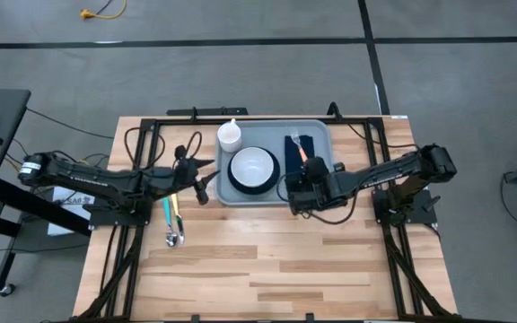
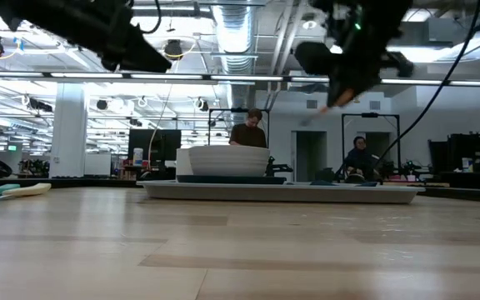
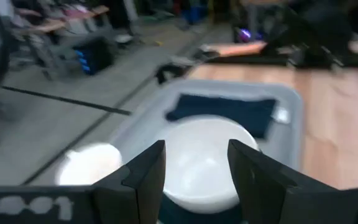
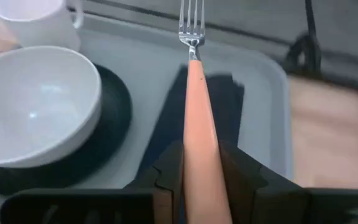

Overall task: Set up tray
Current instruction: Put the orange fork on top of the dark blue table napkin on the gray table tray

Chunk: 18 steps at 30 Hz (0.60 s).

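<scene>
- High view: the tray [image 1: 316,130] lies at the far middle of the tabletop [image 1: 267,260]. It holds a white cup [image 1: 230,135], a white bowl [image 1: 252,166] on a dark plate [image 1: 237,183], and a navy napkin [image 1: 297,152]. The right gripper [image 1: 301,179] is at the tray's near right edge; the left gripper [image 1: 203,182] hangs just beside its left edge. Two utensils [image 1: 174,220] lie on the tabletop near the left arm
- Low view: two people [image 2: 248,129] are in the room behind the tray [image 2: 282,192]
- Left wrist view: the fingers [image 3: 143,177] are apart, holding nothing, pointing toward the bowl [image 3: 204,155]
- Right wrist view: the fingers [image 4: 166,174] are closed on a fork [image 4: 194,99] with a salmon handle, above the napkin [image 4: 225,102]
</scene>
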### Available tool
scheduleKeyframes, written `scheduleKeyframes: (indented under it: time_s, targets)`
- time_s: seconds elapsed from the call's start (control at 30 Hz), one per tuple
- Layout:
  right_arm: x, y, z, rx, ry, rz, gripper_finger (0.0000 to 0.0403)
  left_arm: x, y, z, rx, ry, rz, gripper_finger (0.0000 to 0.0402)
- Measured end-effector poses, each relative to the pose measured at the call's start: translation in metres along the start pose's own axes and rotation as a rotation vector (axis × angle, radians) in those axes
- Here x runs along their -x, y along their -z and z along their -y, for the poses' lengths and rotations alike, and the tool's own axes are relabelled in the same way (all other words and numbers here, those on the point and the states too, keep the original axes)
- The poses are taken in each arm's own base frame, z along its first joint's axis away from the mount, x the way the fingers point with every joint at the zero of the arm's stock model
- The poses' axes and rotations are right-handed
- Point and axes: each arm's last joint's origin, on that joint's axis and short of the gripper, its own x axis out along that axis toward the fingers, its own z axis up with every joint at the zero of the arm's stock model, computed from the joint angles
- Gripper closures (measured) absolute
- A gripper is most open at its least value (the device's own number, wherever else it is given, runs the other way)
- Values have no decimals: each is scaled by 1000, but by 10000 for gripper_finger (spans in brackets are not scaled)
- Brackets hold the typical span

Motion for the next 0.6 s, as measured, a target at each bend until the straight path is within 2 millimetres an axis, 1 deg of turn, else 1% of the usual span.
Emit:
scheduleKeyframes:
  time_s: [0.13,0.23,0.37,0.6]
  targets:
    - [-6,23,5,-111,1,-33,337,2,13,6,-15,122,-31,237]
    - [-10,31,5,-190,-20,-30,337,3,21,9,-34,170,-28,237]
    - [-20,29,2,-252,-21,-22,335,3,31,9,-49,151,-11,237]
    - [-57,27,-11,-237,-2,-52,337,7,55,7,3,173,86,237]
